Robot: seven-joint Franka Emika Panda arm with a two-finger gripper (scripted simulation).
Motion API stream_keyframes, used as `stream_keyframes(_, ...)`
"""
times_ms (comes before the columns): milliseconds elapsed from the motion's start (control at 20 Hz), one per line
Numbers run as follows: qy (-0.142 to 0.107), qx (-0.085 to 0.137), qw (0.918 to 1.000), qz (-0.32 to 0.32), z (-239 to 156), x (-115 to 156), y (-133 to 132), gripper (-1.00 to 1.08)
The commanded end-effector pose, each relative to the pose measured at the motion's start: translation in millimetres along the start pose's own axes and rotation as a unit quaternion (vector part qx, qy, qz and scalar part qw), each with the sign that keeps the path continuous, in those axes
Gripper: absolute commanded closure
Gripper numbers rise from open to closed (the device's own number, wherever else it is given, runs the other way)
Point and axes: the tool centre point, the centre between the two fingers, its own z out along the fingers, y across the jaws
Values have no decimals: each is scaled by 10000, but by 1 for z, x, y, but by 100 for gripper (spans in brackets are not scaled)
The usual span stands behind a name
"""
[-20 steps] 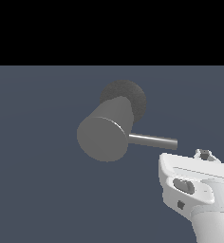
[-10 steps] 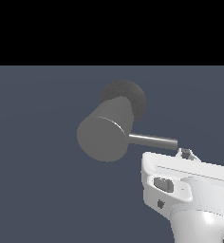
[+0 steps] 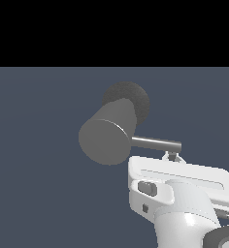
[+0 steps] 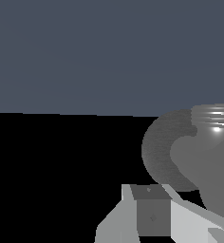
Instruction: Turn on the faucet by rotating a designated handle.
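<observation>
The faucet [image 3: 108, 138] is a thick matte grey cylinder with its flat round end facing the exterior view, on a dark rough rounded base [image 3: 132, 97]. The handle [image 3: 156, 143], a thin shiny rod, sticks out of the cylinder toward the exterior view's right. My white gripper [image 3: 172, 156] rises from below, its small tip just under the handle's outer end. Touching or apart is unclear, and the hand's body hides the fingers' gap. In the wrist view one finger [image 4: 149, 213] shows in front of the rough base [image 4: 156, 149] and the grey faucet [image 4: 211, 166].
A flat dark blue-grey floor [image 3: 39, 169] lies all around, with black background above it. My white arm [image 3: 184, 227] fills the exterior view's lower right corner.
My gripper has slid toward the exterior view's left, bringing its tip from beyond the rod's end to just beneath it. The faucet and handle have not moved.
</observation>
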Motion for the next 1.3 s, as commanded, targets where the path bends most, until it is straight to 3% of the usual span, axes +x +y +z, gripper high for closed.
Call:
stream_keyframes(0,86,-42,10000,11,-3,5,5,108)
stream_keyframes(500,196,-7,9998,98,-6,11,7,108)
stream_keyframes(1250,211,-6,9997,108,-5,-35,2,108)
